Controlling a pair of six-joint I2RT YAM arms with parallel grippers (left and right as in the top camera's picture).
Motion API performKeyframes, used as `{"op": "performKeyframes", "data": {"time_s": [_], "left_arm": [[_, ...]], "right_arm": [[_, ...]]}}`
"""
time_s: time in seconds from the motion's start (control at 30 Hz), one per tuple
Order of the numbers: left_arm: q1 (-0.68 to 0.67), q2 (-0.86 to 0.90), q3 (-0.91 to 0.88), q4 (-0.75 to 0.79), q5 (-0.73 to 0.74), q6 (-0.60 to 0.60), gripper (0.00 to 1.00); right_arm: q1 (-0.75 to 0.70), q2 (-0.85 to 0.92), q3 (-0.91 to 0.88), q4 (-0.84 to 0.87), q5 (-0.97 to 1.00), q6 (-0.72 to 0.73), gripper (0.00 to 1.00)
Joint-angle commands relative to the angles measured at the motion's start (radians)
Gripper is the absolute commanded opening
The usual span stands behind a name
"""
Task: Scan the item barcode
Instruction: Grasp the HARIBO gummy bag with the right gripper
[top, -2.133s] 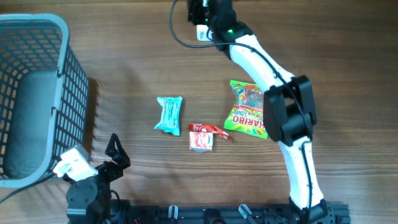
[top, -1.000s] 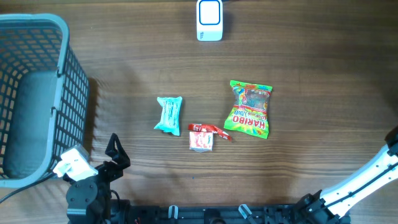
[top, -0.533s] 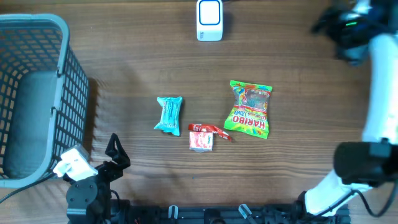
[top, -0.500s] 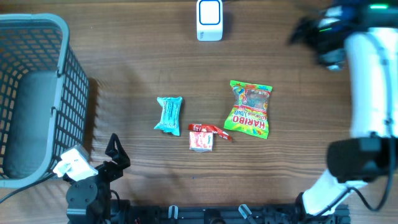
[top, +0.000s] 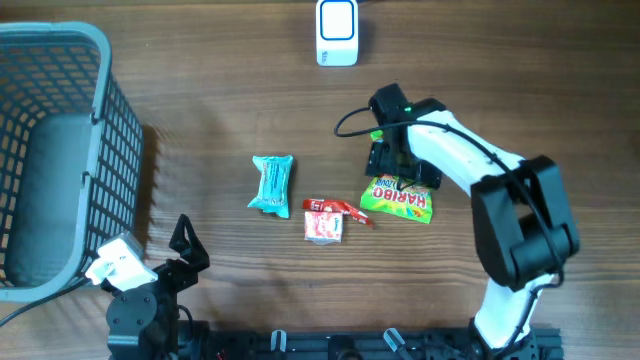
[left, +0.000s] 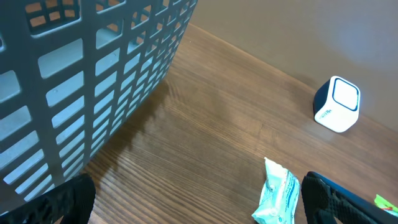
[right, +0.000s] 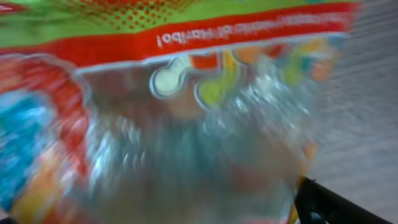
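The green and red Haribo bag (top: 402, 201) lies flat on the table, right of centre. My right gripper (top: 400, 160) is down over its upper half, jaws standing wide across it. The right wrist view is filled with the blurred bag (right: 186, 112), with only one dark finger (right: 329, 202) showing at the lower right. The white barcode scanner (top: 337, 32) stands at the table's far edge. My left gripper (top: 186, 248) rests open at the near left, nothing between its fingers (left: 348, 199).
A teal packet (top: 272, 184) and a small red and white packet (top: 324, 221) lie left of the bag. A grey mesh basket (top: 100, 60) takes up the left side. The left wrist view shows the basket wall (left: 93, 81), the teal packet (left: 277, 199) and the scanner (left: 337, 104).
My right arm has swung in from the far right and come down onto the Haribo bag. The packets, the scanner and the left arm have not moved.
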Motion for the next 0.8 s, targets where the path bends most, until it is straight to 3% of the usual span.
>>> {"op": "performKeyframes", "data": {"time_s": [0.0,0.03,0.07,0.2,0.3,0.4,0.5,0.57,0.67,0.77], "left_arm": [[-0.003,-0.006,-0.004,0.002,-0.010,0.012,1.00],[-0.003,-0.006,-0.004,0.002,-0.010,0.012,1.00],[-0.003,-0.006,-0.004,0.002,-0.009,0.012,1.00],[-0.003,-0.006,-0.004,0.002,-0.010,0.012,1.00],[-0.003,-0.006,-0.004,0.002,-0.010,0.012,1.00],[-0.003,-0.006,-0.004,0.002,-0.010,0.012,1.00],[-0.003,-0.006,-0.004,0.002,-0.010,0.012,1.00],[-0.003,-0.006,-0.004,0.002,-0.010,0.012,1.00],[-0.003,-0.006,-0.004,0.002,-0.010,0.012,1.00],[-0.003,-0.006,-0.004,0.002,-0.010,0.012,1.00]], "right_arm": [[-0.003,0.072,-0.027,0.006,0.056,-0.007,0.48],[-0.003,0.069,-0.011,-0.024,0.040,-0.002,0.20],[-0.003,0.068,0.028,-0.070,-0.008,-0.004,0.06],[-0.006,0.054,0.252,-0.243,-0.417,-0.210,0.05],[-0.031,0.051,0.359,-0.270,-1.192,-0.618,0.08],[-0.045,0.052,0.359,-0.200,-1.433,-0.848,0.06],[-0.042,0.052,0.348,-0.043,-1.705,-1.249,0.05],[-0.040,0.052,0.347,0.084,-1.753,-1.373,0.05],[-0.028,0.053,0.345,0.313,-1.746,-1.371,0.05],[-0.019,0.053,0.345,0.506,-1.527,-1.362,0.05]]}}
